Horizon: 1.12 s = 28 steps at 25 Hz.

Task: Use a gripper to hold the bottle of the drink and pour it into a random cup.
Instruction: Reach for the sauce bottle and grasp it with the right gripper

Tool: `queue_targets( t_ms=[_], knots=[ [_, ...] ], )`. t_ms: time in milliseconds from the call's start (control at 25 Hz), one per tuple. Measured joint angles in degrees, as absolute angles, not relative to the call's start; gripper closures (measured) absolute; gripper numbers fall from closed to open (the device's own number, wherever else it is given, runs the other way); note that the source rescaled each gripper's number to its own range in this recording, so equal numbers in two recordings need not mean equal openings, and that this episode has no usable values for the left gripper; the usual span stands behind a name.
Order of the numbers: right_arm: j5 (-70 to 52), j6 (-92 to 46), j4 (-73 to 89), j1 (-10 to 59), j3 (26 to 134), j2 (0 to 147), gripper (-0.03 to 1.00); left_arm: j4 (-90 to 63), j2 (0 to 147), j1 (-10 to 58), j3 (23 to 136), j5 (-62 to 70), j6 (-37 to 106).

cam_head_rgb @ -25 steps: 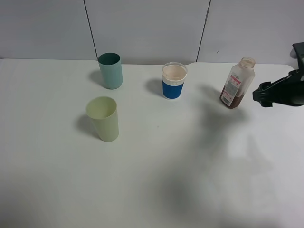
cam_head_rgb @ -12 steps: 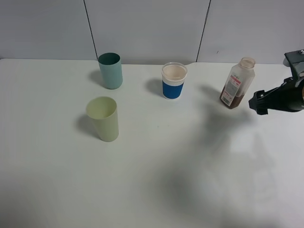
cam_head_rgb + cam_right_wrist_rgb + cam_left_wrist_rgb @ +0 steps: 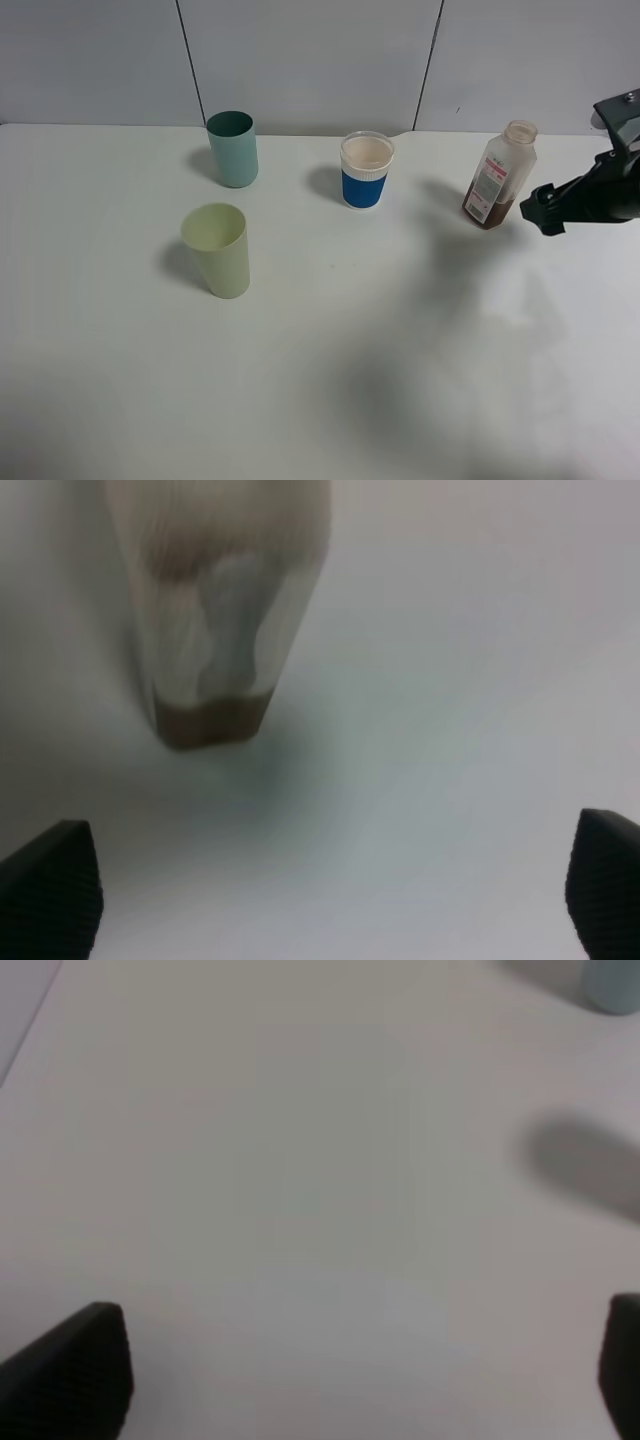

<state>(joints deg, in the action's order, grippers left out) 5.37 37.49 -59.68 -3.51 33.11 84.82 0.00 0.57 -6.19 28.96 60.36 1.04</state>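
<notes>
Nearest on the white table (image 3: 330, 400) I see the pale green cup (image 3: 218, 250), and my left gripper (image 3: 365, 1380) hangs over bare tabletop with its jaws spread wide. Further back on the right, my right gripper (image 3: 547, 209) is just as wide apart and holds nothing, its tips just beside the upright bottle (image 3: 498, 178), which has brown drink (image 3: 489, 212) low in its base. The blue-banded cup (image 3: 366, 172) stands well to the bottle's left, and the teal cup (image 3: 233, 150) is farthest back.
</notes>
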Motion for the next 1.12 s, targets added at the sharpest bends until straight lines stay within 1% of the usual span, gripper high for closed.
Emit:
queue_targets(
  t_ms=[320, 640, 920, 1120],
  knots=[
    [5.81, 36.34, -60.49, -3.51, 38.29, 92.3, -0.03, 0.0, 0.57, -6.19, 28.96, 60.36, 1.04],
    [9.51, 28.23, -61.16, -3.51, 40.19, 97.56, -0.03, 0.0, 0.57, -6.19, 28.96, 60.36, 1.04],
    [18.88, 21.33, -58.86, -5.58, 40.3, 99.65, -0.03, 0.0, 0.57, -6.19, 28.96, 60.36, 1.04],
    [21.04, 18.86, -55.9, -7.36, 40.44, 99.92, -0.03, 0.0, 0.57, -6.19, 28.96, 60.36, 1.04]
  ],
)
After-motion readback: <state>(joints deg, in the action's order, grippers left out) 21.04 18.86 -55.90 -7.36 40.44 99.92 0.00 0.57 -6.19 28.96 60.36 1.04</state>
